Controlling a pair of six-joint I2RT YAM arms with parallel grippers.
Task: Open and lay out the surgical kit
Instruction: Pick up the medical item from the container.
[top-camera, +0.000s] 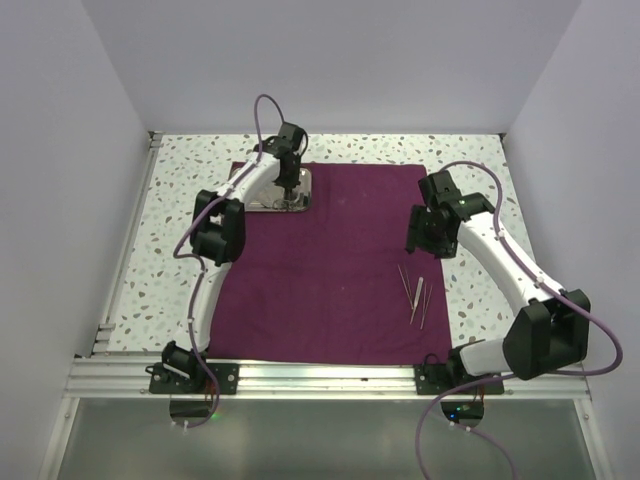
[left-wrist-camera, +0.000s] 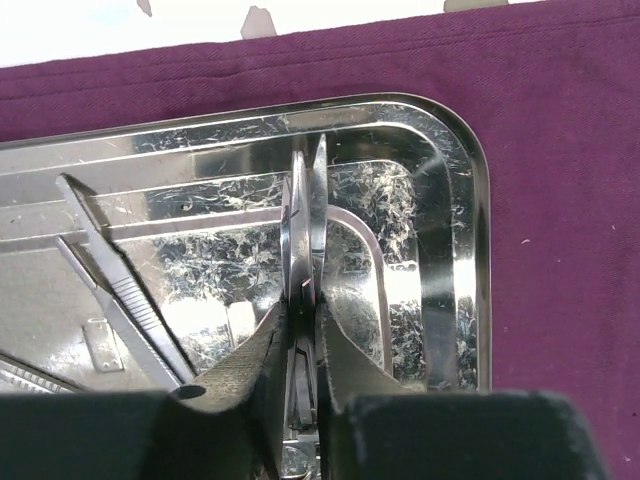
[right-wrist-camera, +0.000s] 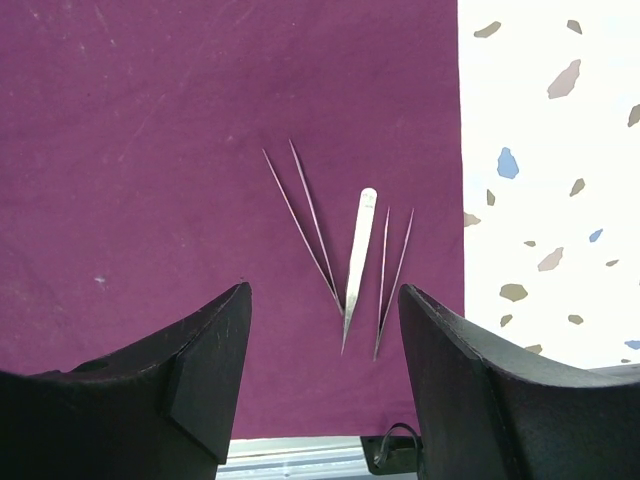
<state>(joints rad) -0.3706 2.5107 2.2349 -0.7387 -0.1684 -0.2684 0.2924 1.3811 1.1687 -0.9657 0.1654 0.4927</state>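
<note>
Speckled table (top-camera: 470, 165) under everything. The cloth wrap (top-camera: 330, 260), dark magenta-purple, lies opened out flat on it and covers most of its middle. All positions below are taken from this cloth.

Left gripper (left-wrist-camera: 305, 310): reached out to the cloth's far-left corner, down inside the tray. Its fingers (left-wrist-camera: 250, 370) are pressed together on the scissors (left-wrist-camera: 305, 230), which show edge-on as thin bright metal standing up from between the fingertips. A curved loop of steel sweeps off beside them.

Right gripper (right-wrist-camera: 322, 290): held above the cloth's right side, close to its right edge. Fingers spread wide apart, nothing between them, not touching the cloth.

Steel tray (left-wrist-camera: 480, 250): small, shiny, scuffed, with rounded corners. It sits on the cloth's far-left corner, just inside the far hem.

Tweezers (right-wrist-camera: 358, 245): three pairs lie side by side on the cloth's near-right part, just inside the right edge. They are close together and do not overlap, the left pair splayed widest.

Ribbed forceps (left-wrist-camera: 125, 285): lying slantwise in the tray, left of the scissors.
</note>
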